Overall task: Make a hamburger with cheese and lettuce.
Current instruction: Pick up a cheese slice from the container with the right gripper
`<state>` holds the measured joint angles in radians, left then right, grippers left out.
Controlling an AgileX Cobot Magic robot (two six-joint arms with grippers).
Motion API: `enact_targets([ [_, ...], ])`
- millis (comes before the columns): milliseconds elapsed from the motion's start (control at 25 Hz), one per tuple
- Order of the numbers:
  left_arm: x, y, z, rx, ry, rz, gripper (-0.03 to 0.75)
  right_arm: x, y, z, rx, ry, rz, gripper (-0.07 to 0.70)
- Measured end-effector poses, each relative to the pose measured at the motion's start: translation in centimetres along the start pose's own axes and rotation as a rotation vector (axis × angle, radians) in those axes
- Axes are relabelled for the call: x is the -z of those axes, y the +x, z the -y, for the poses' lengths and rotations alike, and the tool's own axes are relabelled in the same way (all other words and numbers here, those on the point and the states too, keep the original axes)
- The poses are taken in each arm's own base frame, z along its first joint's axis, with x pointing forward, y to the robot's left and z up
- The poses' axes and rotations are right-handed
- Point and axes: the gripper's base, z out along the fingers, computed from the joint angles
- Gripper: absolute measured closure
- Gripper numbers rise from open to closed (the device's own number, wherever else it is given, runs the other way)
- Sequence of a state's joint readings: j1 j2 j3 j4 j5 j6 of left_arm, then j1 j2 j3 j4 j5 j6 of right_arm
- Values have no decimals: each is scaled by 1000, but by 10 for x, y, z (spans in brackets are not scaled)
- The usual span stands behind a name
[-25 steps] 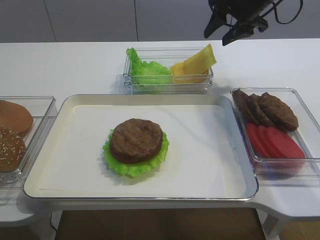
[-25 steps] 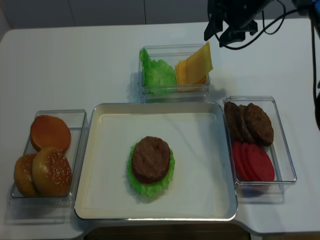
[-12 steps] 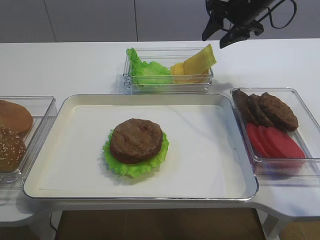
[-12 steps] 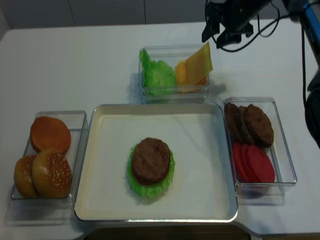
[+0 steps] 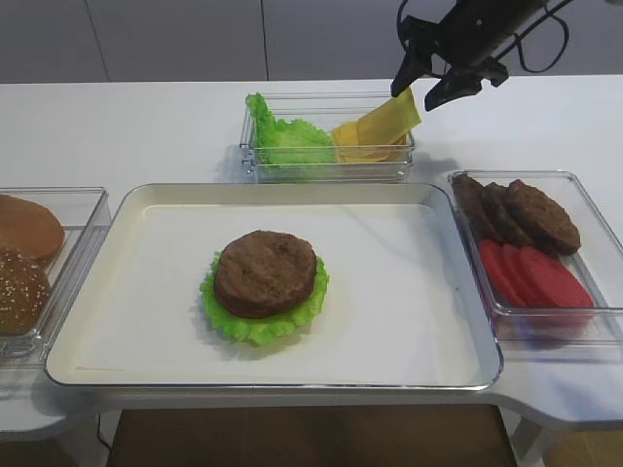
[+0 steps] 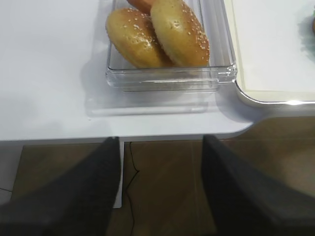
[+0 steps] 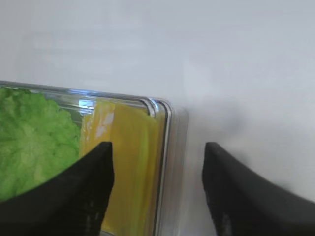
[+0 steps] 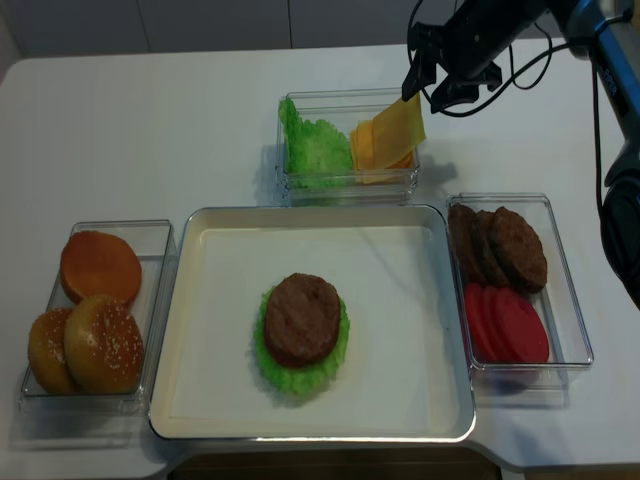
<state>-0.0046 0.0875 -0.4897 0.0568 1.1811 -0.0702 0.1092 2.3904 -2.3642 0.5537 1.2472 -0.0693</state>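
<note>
Patty on lettuce awaits its cheese

We see the hamburger (image 5: 265,273), a brown patty on the frilly green lettuce (image 5: 255,325), mid-tray (image 5: 146,321). Our right gripper (image 5: 422,80), jaws apart and empty, hovers above the leaning yellow cheese (image 5: 382,119); the left gripper's (image 6: 160,187) fingers stand apart.

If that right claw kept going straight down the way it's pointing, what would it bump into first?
Probably the upright cheese slice at the right end of its clear box; the open right end effector straddles the box's end wall, though depth is uncertain.

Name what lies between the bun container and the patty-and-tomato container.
The metal tray, holding the hamburger on its lettuce; the realsense view shows it.
</note>
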Motion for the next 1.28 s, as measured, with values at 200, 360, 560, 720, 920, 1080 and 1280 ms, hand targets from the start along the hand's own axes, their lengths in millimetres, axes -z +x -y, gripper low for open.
enact_targets([
  [200,0,0,0,0,0,0,324,0,0,0,0,0,0,185],
  [360,0,0,0,0,0,0,324,0,0,0,-1,-2,0,185],
  [560,0,0,0,0,0,0,324,0,0,0,-1,-2,0,185],
  [720,0,0,0,0,0,0,324,0,0,0,-1,-2,0,218],
  [920,0,0,0,0,0,0,324,0,0,0,-1,-2,0,264],
  [1080,0,0,0,0,0,0,324,0,0,0,-1,-2,0,274],
  [1280,0,0,0,0,0,0,324,0,0,0,-1,-2,4,332],
])
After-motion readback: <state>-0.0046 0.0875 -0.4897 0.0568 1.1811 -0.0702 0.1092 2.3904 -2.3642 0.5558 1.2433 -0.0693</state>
